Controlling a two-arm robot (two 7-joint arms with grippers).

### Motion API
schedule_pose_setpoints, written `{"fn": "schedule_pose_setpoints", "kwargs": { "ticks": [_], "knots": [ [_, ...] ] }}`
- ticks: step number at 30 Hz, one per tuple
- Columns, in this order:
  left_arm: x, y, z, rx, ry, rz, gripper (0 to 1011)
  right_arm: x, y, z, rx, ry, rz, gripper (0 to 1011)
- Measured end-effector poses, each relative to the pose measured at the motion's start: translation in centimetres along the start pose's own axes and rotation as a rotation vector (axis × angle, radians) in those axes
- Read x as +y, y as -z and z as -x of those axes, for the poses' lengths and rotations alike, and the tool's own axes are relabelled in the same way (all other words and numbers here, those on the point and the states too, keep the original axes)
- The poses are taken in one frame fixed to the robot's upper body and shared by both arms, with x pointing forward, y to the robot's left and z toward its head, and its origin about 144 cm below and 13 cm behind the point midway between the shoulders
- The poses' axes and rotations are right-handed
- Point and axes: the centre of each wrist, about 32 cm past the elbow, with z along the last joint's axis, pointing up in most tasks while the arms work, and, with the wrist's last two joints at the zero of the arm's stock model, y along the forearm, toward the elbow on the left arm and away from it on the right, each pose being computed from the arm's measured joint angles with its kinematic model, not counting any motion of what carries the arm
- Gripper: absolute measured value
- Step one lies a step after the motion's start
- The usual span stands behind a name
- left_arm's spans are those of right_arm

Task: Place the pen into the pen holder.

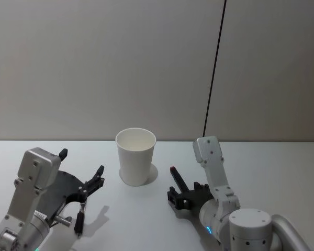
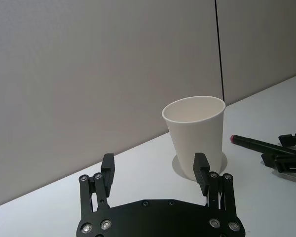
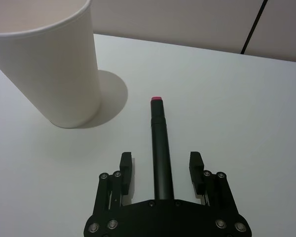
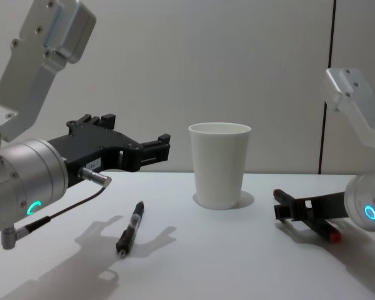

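The pen holder (image 1: 136, 157) is a white paper cup (image 4: 219, 165) standing upright mid-table. A black pen (image 3: 160, 143) with a red end (image 1: 177, 179) points toward the cup. It lies between the fingers of my right gripper (image 3: 161, 164), which is open, with a gap on each side of the pen. This gripper (image 1: 184, 191) sits low at the table, right of the cup. My left gripper (image 2: 154, 170) hovers open and empty left of the cup (image 2: 197, 133). Under it on the table lies a second black pen (image 4: 130, 226).
The white table (image 1: 282, 162) runs back to a grey wall with a dark vertical seam (image 1: 213, 68). The second pen (image 1: 79, 217) lies near the front left, beneath the left arm.
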Motion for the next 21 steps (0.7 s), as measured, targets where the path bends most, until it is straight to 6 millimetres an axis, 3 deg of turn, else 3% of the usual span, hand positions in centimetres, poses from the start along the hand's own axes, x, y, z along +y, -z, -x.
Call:
{"fn": "schedule_pose_setpoints", "kwargs": {
  "ticks": [21],
  "knots": [
    [0.0,0.0,0.0,0.0,0.0,0.0,1003,0.02,-0.18,-0.1,0.023,0.005,0.012,583]
  ]
}}
